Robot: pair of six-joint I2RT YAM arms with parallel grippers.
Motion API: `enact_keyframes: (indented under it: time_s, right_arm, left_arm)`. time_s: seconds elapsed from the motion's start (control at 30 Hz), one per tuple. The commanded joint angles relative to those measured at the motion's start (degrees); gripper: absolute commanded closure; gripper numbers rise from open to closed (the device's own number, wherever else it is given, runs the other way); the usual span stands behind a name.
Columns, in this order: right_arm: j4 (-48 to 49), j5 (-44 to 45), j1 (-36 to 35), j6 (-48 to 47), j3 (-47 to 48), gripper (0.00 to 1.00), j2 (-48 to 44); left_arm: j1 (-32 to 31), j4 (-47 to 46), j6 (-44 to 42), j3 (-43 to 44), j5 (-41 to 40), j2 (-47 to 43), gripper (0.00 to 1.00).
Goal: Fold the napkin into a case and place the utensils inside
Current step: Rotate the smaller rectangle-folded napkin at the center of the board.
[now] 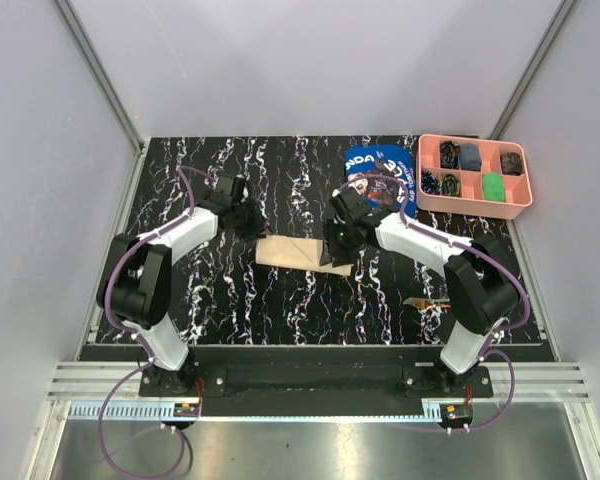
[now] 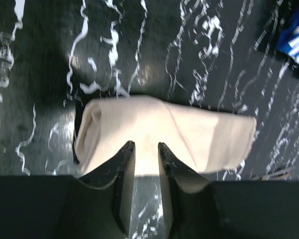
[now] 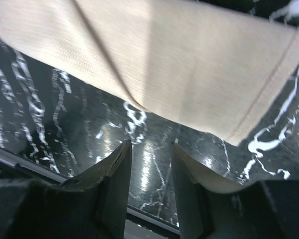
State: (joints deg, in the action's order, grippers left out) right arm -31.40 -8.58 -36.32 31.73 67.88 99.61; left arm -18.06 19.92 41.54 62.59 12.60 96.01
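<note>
Left wrist view shows my left claw (image 2: pixel 144 145) narrowly parted over the near edge of the folded napkin (image 2: pixel 164 132). My right claw (image 3: pixel 150 144), half open, hangs above the surface (image 3: pixel 50 114) just beside the cloth.

Plain beige napkin (image 1: pixel 292 251) on black white-veined table (image 1: pixel 280 312)

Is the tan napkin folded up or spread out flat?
Folded. The napkin is a narrow layered packet with a rounded fold at one end, not a big flat sheet.

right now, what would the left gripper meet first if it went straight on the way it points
The napkin: the left gripper points at its near edge, maybe touching it; depth is unclear.
</note>
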Motion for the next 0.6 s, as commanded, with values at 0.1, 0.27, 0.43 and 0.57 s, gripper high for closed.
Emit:
enact_keyframes:
  time_s: [0.1, 0.27, 0.43, 0.57]
  right_arm:
    - [3.6, -1.7, 0.3, 3.5, 1.4, 0.59, -0.6]
    - [7.3, -3.4, 0.4, 8.7, -3.9, 0.66, -2.0]
    - [10.9, -4.6, 0.4, 11.9, -10.2, 0.67, -4.1]
    - [11.9, -4.2, 0.4, 11.9, -13.6, 0.67, -4.3]
  left_arm:
    - [-0.1, -4.6, -1.4, 0.8, -1.2, 7.2, 0.75]
    - [-0.2, -5.0, 0.2, -4.3, -5.3, 5.9, 0.77]
    - [-0.5, -8.4, 8.2, -17.6, -4.6, -1.8, 0.77]
    - [-1.7, -12.2, 16.8, -28.7, -2.1, -12.0, 0.75]
